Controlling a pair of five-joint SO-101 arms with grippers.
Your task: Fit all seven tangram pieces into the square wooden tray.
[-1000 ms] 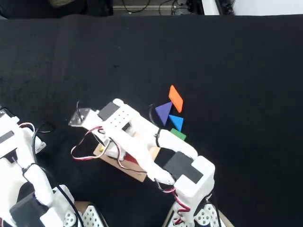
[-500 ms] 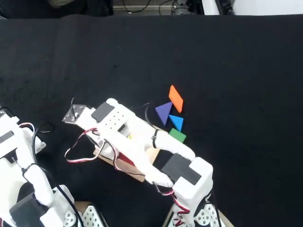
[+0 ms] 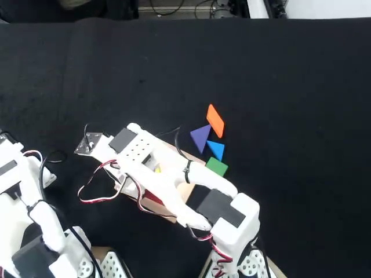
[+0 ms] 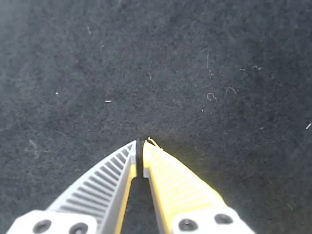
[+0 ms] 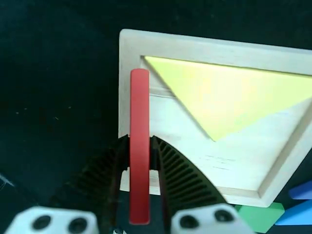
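Writing: faint marks are seen on the floor of the wooden tray (image 5: 195, 46), too small to be read.
Right claw (image 5: 140, 144): closed on the red piece (image 5: 140, 97), which is gripped edge-on with a finger pressed to each flat face.
Red piece, place: it is held over the tray's rim at one side, close to a corner of the yellow triangle (image 5: 219, 92) (contact with the wood cannot be judged).
Yellow triangle: it is laid flat inside the tray, its long side along one inner wall and one corner tucked into a tray corner.
Left claw (image 4: 141, 146): drawn narrow, the tips almost meeting with nothing between them, above the black cloth (image 4: 161, 63).
Left arm (image 3: 29, 214): it is seen at the table's near left corner, well apart from the tray.
High view: the right arm (image 3: 151, 165) is stretched across the tray (image 3: 184, 189), so that little more than a strip of wood and a sliver of red (image 3: 152, 200) is left showing.
Loose pieces: an orange parallelogram (image 3: 215, 120), a purple triangle (image 3: 200, 136), a blue triangle (image 3: 216, 149) and a green square (image 3: 218, 167) are clustered on the cloth beside the tray.
Right wrist view: the tray floor and the yellow triangle are laid open, and the green square (image 5: 256, 217) is found just beside a tray corner, with the blue triangle (image 5: 297, 214) next to it.
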